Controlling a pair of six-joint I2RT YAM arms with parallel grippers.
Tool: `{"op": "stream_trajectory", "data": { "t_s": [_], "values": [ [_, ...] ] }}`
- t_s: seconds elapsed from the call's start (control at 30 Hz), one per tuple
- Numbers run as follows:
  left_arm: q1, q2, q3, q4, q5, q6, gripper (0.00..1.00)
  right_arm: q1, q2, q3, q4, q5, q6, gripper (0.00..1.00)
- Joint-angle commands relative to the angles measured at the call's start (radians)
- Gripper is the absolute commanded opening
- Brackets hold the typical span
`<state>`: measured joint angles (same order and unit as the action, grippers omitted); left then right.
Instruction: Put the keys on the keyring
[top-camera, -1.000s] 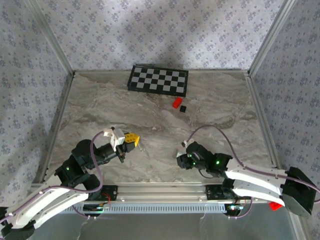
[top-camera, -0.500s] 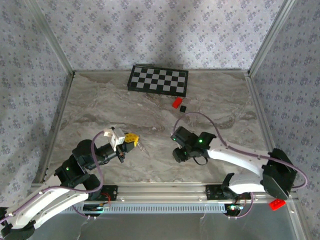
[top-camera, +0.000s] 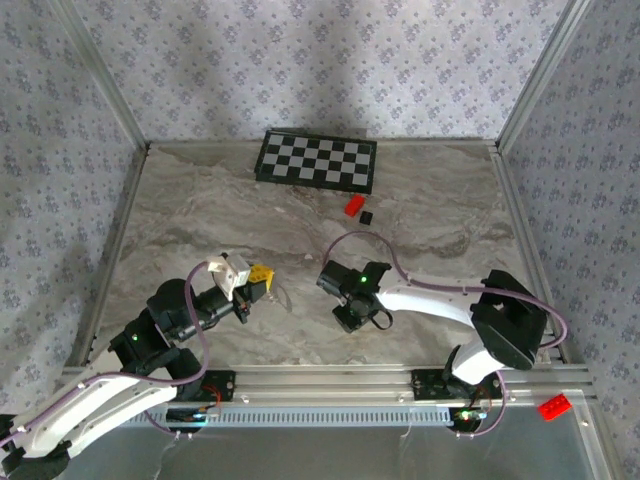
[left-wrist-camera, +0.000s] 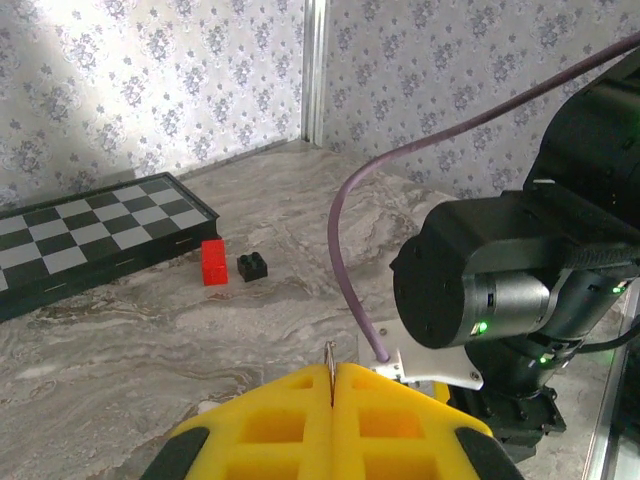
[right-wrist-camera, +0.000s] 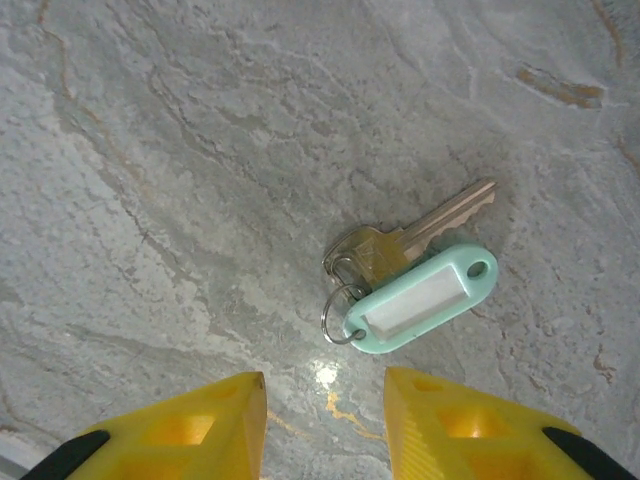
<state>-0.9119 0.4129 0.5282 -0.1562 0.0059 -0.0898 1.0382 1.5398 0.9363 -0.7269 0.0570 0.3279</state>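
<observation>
The right gripper (right-wrist-camera: 325, 395) stands spread by the key (right-wrist-camera: 432, 222); the left gripper (left-wrist-camera: 332, 385) is pinching the keyring (left-wrist-camera: 330, 352).
The key and mint tag (right-wrist-camera: 420, 300) lie flat on the marble table (right-wrist-camera: 150, 150), right of centre in the right wrist view; the keyring wire shows bottom centre in the left wrist view.

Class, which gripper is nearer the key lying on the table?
Right. The right gripper hangs just above the key, jaws open; the left gripper sits apart to its left, shut on the keyring.
</observation>
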Motion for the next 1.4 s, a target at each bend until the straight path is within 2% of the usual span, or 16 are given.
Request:
{"op": "stream_trajectory", "data": {
  "t_s": [0.0, 0.67, 1.03, 1.37],
  "values": [
    [-0.006, -0.014, 0.006, 0.033, -0.014, -0.002, 0.00, 0.011, 0.031, 0.028, -0.007, 0.030, -0.010, 0.36],
    [-0.005, -0.019, 0.001, 0.032, -0.017, -0.006, 0.00, 0.014, 0.104, 0.033, 0.018, 0.046, -0.032, 0.28],
    [-0.006, -0.026, -0.002, 0.033, -0.017, -0.007, 0.00, 0.007, 0.088, 0.026, 0.010, 0.064, -0.035, 0.26],
    [-0.005, -0.026, -0.002, 0.032, -0.017, -0.007, 0.00, 0.003, 0.082, 0.025, 0.020, 0.067, -0.033, 0.18]
  ]
}}
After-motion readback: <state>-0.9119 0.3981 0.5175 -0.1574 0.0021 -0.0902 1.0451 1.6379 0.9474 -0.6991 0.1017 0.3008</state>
